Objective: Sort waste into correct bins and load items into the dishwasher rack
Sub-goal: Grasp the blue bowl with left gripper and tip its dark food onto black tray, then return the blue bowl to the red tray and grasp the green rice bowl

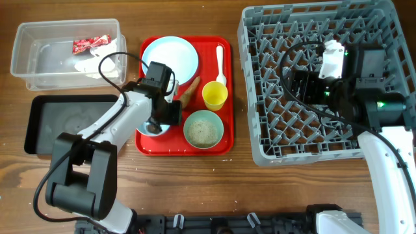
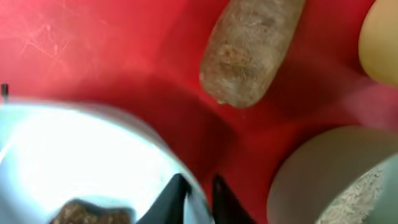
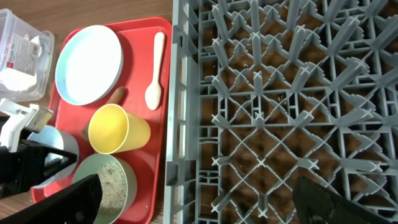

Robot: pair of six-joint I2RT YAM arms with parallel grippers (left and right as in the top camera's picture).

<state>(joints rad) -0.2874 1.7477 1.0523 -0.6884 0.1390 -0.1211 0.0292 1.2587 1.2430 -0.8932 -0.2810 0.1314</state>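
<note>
My left gripper [image 1: 159, 120] is closing on the rim of a light-blue bowl [image 1: 153, 129] at the red tray's front left; in the left wrist view [image 2: 199, 200] that bowl [image 2: 74, 155] holds a dark brown scrap [image 2: 87, 213]. A brown stick [image 1: 190, 91] lies just beyond it. On the tray are also a light-blue plate [image 1: 170, 57], a white spoon [image 1: 220, 62], a yellow cup [image 1: 214, 95] and a bowl of rice [image 1: 203, 129]. My right gripper [image 1: 300, 88] hangs open and empty over the grey rack [image 1: 312, 148], fingers wide apart in the right wrist view [image 3: 205, 205].
A clear tub [image 1: 32, 68] at the back left holds a red wrapper [image 1: 88, 44] and white paper [image 1: 104, 65]. A black tray [image 1: 65, 123] lies in front of it. The red serving tray [image 1: 182, 146] sits between the bins and the rack.
</note>
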